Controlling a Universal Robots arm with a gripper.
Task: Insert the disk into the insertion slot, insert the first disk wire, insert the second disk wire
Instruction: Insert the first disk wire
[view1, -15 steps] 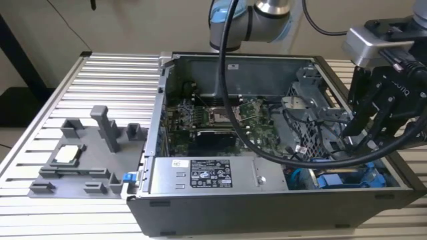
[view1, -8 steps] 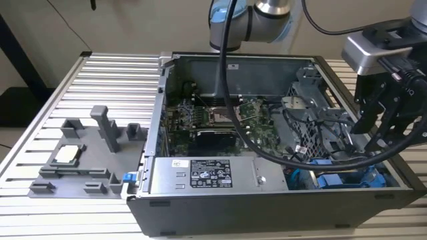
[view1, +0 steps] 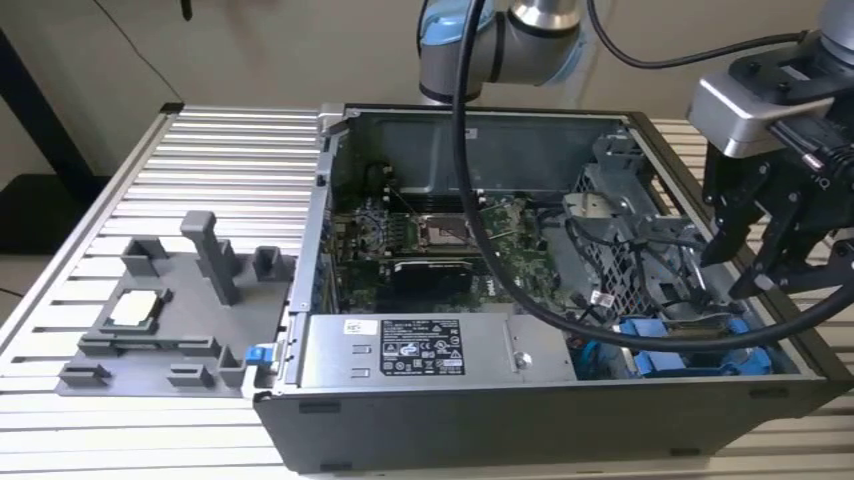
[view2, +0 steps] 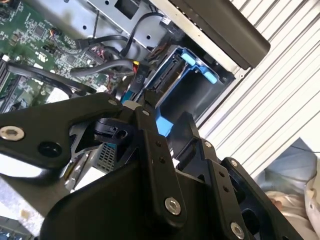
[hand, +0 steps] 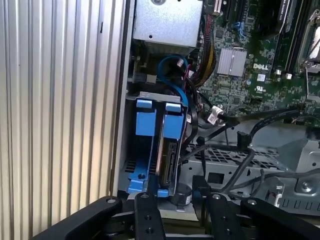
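Note:
The disk (hand: 168, 161) stands on edge in its blue carrier (hand: 173, 125), seated inside the insertion slot (hand: 150, 95), a grey metal bay at the case's front corner. Its connector edge faces out toward the loose cables. In the exterior view the blue carrier (view1: 694, 350) shows low in the case on that view's right. My gripper (view1: 747, 268) hangs open just above that bay, with nothing between its fingers (hand: 146, 212). A black wire with a white-tagged plug (hand: 214, 115) lies loose beside the bay. A blue cable (hand: 172, 70) loops behind it.
The open computer case holds a green motherboard (view1: 427, 235), a perforated grey cage (view1: 614, 250) and a black-labelled power-supply box (view1: 420, 350). Thick black hoses (view1: 534, 300) from the arm drape across the case. A grey fixture (view1: 174, 310) sits on the ribbed table on the exterior view's left.

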